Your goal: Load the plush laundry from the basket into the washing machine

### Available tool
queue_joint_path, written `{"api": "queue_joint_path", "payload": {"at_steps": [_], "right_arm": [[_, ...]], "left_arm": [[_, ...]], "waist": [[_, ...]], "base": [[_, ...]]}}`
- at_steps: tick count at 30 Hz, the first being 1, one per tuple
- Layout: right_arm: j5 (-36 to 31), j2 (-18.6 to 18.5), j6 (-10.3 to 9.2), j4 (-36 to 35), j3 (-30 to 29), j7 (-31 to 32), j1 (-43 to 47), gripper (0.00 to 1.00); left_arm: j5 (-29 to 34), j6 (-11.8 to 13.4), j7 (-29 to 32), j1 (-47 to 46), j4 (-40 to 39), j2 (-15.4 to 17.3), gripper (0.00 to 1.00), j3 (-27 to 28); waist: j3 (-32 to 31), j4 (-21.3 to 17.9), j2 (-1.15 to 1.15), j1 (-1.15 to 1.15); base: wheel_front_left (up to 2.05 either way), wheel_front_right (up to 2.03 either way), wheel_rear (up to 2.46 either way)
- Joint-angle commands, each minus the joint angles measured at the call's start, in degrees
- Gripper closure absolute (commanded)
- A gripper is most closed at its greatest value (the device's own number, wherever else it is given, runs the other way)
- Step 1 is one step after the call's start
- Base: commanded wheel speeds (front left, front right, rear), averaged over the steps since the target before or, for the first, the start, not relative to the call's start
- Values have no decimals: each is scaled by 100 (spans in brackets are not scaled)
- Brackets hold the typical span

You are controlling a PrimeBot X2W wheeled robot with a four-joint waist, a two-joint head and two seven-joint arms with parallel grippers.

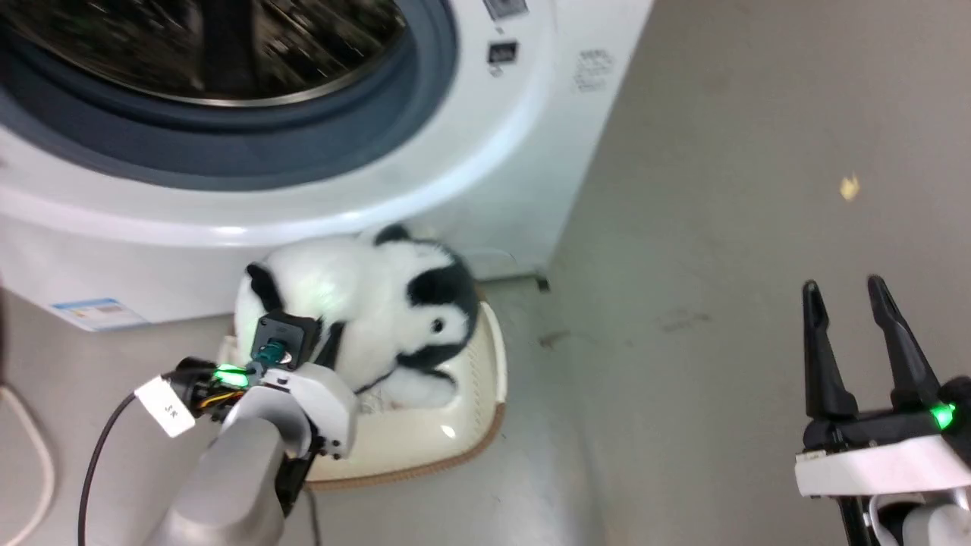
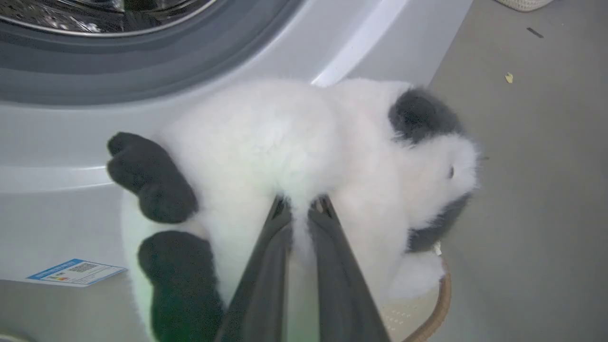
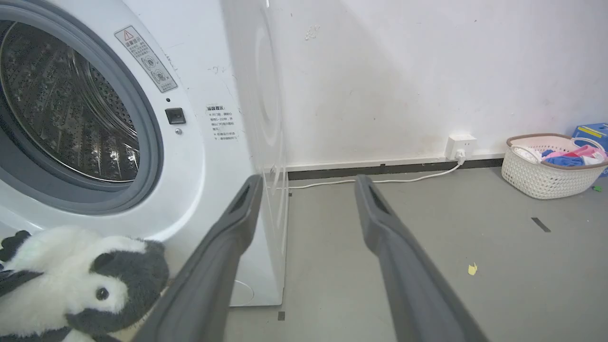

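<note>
The panda plush (image 1: 364, 303) hangs just above the cream basket (image 1: 425, 440), in front of the white washing machine (image 1: 470, 136). My left gripper (image 2: 299, 204) is shut on the white fur of the panda plush's (image 2: 304, 142) back; its head points right, black limbs left. In the head view the left gripper's tips are hidden behind its wrist. The drum (image 3: 61, 114) stands open behind its grey seal. Off to the right, my right gripper (image 1: 846, 292) is open over bare floor, holding nothing. The right wrist view catches the panda plush (image 3: 71, 285) at lower left.
A second white basket (image 3: 551, 166) full of coloured clothes stands by the far wall, beside a blue box (image 3: 591, 133). A wall socket (image 3: 460, 146) feeds a white cable along the skirting. Grey floor stretches right of the washer.
</note>
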Motion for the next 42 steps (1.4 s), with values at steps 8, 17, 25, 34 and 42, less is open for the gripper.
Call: {"api": "queue_joint_path", "payload": {"at_steps": [8, 17, 25, 34, 42], "right_arm": [[-71, -5, -5, -43, -74, -24, 274, 0], [105, -5, -5, -208, 71, -24, 18, 0], [282, -5, -5, -292, 275, -24, -253, 0], [559, -5, -5, -395, 448, -24, -568, 0], [859, -5, -5, -423, 589, -24, -758, 0]], "left_arm": [[283, 314, -73, 1069, -2413, 97, 100, 684], [525, 327, -74, 1072, -4159, 216, 100, 1537], [487, 128, 56, -291, -3770, 526, 100, 1869], [648, -136, 788, -2693, -2561, 1182, 100, 1894], [940, -225, 1221, -4379, -1085, 1552, 100, 1683]], "waist": [[-596, 420, -1, 1], [-51, 291, -1, 1], [920, -41, -1, 1], [2051, -552, -1, 1], [2611, -880, -1, 1]], "base": [[0, 0, 0], [0, 0, 0], [0, 0, 0], [0, 0, 0], [0, 0, 0]]}}
